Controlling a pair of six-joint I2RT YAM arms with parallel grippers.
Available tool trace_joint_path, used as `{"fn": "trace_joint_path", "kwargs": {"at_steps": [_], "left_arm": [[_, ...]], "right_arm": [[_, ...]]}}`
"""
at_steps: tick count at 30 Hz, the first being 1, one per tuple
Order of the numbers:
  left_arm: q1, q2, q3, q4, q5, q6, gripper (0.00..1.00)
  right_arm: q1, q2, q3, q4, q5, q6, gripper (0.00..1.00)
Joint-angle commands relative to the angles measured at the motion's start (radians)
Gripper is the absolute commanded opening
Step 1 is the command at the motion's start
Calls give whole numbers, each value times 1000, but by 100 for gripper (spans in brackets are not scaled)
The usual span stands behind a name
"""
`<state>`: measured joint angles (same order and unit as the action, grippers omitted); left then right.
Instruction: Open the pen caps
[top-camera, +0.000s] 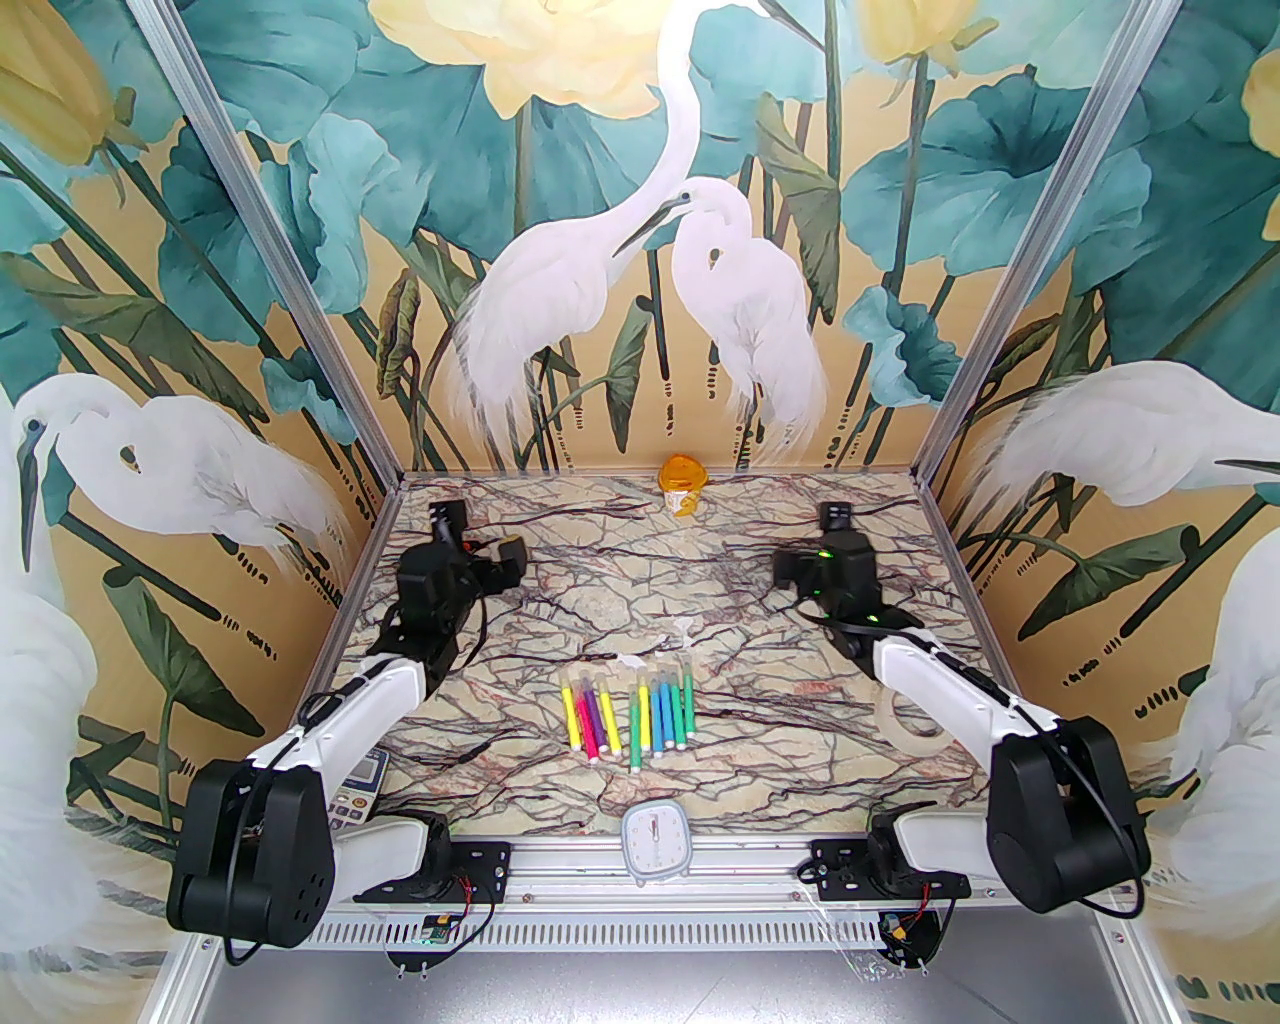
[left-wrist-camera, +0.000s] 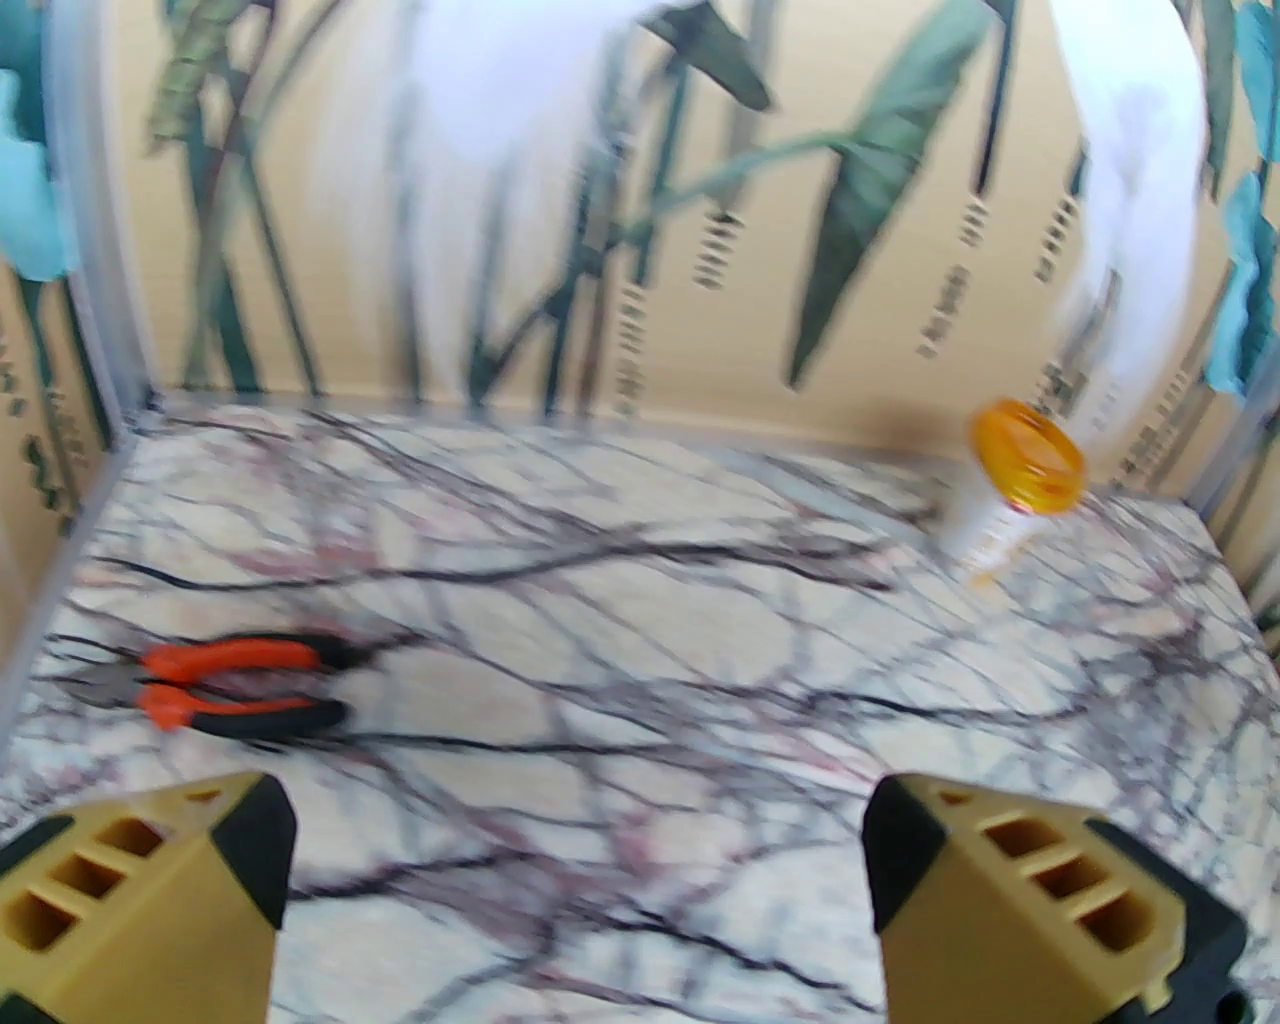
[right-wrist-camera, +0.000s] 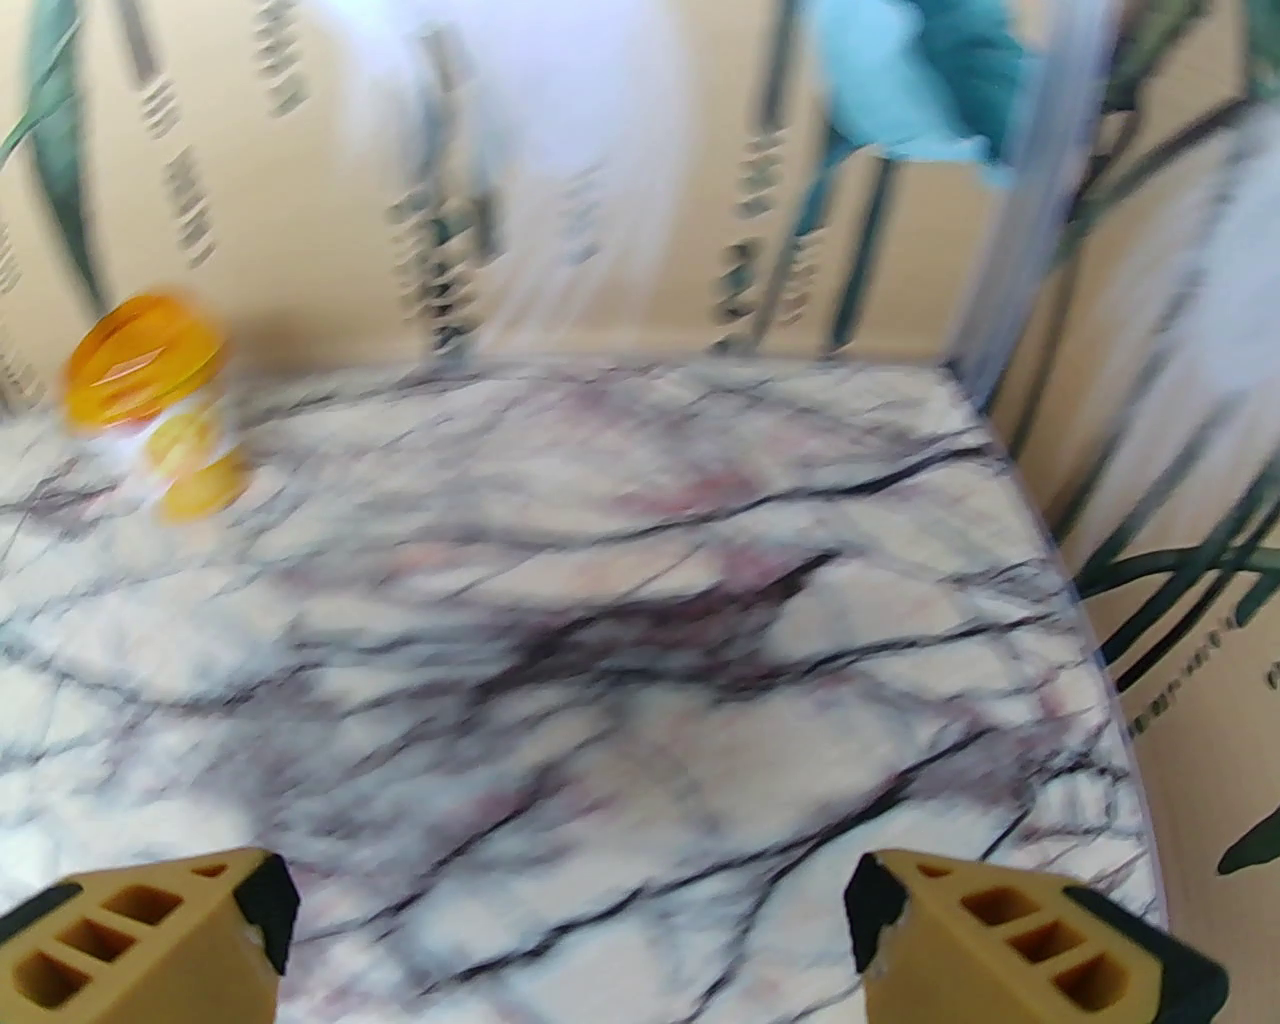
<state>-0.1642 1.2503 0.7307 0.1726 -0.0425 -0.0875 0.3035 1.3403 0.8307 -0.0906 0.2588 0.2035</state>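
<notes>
- At 6 o'clock on the tabletop (top-camera: 520, 620), by the near rail, sits a small dial-faced clock (top-camera: 655, 843). A calculator (top-camera: 362, 790) peeks from under the left arm at 8 o'clock. Neither the clock's numerals nor the calculator's keys are legible.
- The pens (top-camera: 630, 712) lie mid-tabletop in two loose bunches, with their long axes running roughly 12 to 6 and the white plugs at the near ends.
- A few clear bits just past their far tips look like pen caps (top-camera: 630, 662); whether any cap is seated on a tip is too small to tell.
- A roll of tape (top-camera: 912, 722) lies at 4 o'clock beside the right arm.
- The left hand (left-wrist-camera: 575, 860) is spread wide and holds nothing. It sits farther out than the pens and faces the far wall, so the pens lie behind it at about 5 o'clock.
- The right hand (right-wrist-camera: 560, 900) is likewise spread and empty, also facing away, with the pens at about 7 o'clock behind it. My guess is that both hands must turn back, and the left looks marginally nearer.
- Orange-handled pliers (left-wrist-camera: 230, 685) lie ahead of the left hand at 10 o'clock.
- Farthest out, at 12 o'clock, is an upright orange-lidded jar (top-camera: 683, 485); its label is blurred.
</notes>
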Motion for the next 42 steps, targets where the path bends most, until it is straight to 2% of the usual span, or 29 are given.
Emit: {"fn": "trace_joint_path", "kwargs": {"at_steps": [1,5,11,17,22,27,32,42], "left_arm": [[-42,-18,68,-260,-12,-70,99],[-70,-14,104,-356,68,-117,99],[-125,-8,132,-444,106,-136,99],[-130,-3,117,-416,102,-141,98],[-130,-2,88,-381,62,-133,98],[-130,-5,58,-351,19,-147,99],[-130,-23,26,-321,-17,-150,99],[-129,-35,3,-288,-19,-145,99]], "right_arm": [[41,2,86,-312,-68,107,95],[119,37,141,-475,-116,147,91],[247,99,226,-668,-165,218,86],[358,186,305,-776,-198,283,83],[429,270,343,-786,-231,323,74],[458,335,344,-757,-288,367,58],[477,378,341,-743,-307,383,54],[503,459,355,-712,-329,401,47]]}}
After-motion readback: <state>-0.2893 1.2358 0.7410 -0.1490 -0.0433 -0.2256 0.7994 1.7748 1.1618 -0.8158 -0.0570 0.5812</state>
